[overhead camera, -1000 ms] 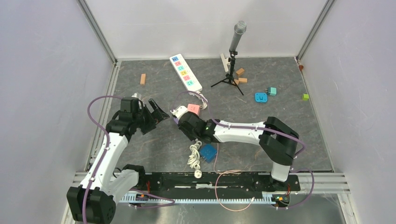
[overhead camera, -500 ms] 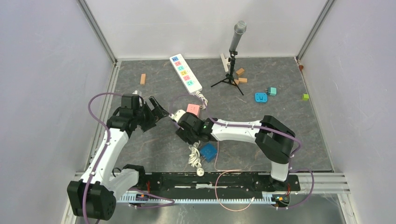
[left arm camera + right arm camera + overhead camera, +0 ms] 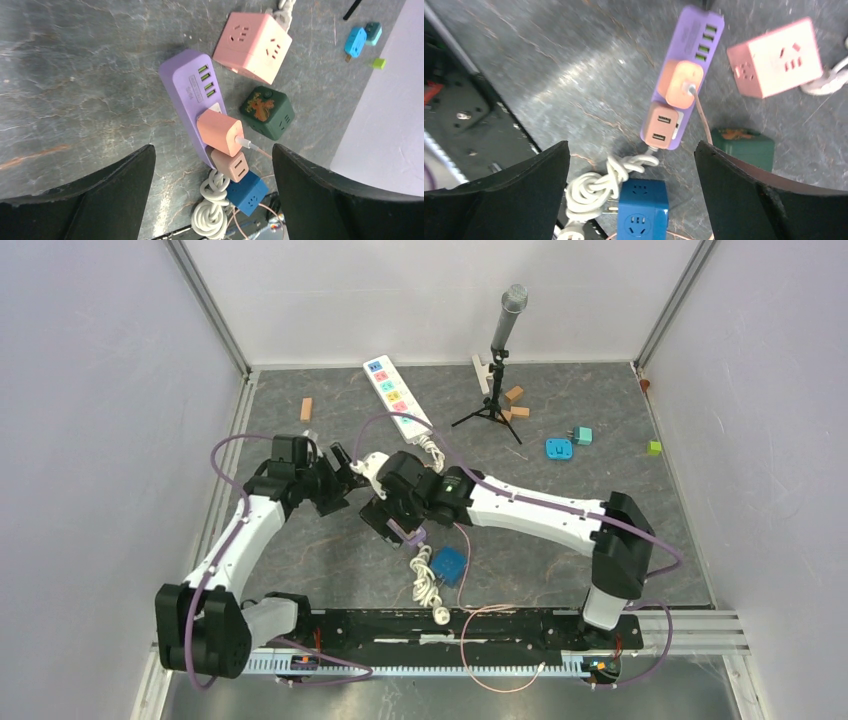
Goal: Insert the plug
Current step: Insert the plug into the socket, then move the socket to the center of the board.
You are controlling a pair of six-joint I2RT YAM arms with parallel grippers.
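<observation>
Since a second earlier the right arm had risen higher above the table, and its gripper [image 3: 631,150] had let go: its jaws stood wide apart, holding nothing, above the purple power strip [image 3: 704,35]. The left gripper [image 3: 214,147] had come closer to the strip, and it too was wide open and empty. The orange plug [image 3: 681,84] sat in the strip, with a pink adapter [image 3: 663,125] just beside it. A pink cube socket [image 3: 774,65] and a green cube [image 3: 744,147] lay near the strip. A blue cube [image 3: 641,207] and a knotted white cable [image 3: 591,187] lay off its cable end. Everything rested on a grey marbled tabletop [image 3: 320,560], enclosed by plain white walls [image 3: 400,290] in metal posts [image 3: 205,305]. Well beyond the strip stood a microphone [image 3: 514,298] and a white power strip [image 3: 398,395].
</observation>
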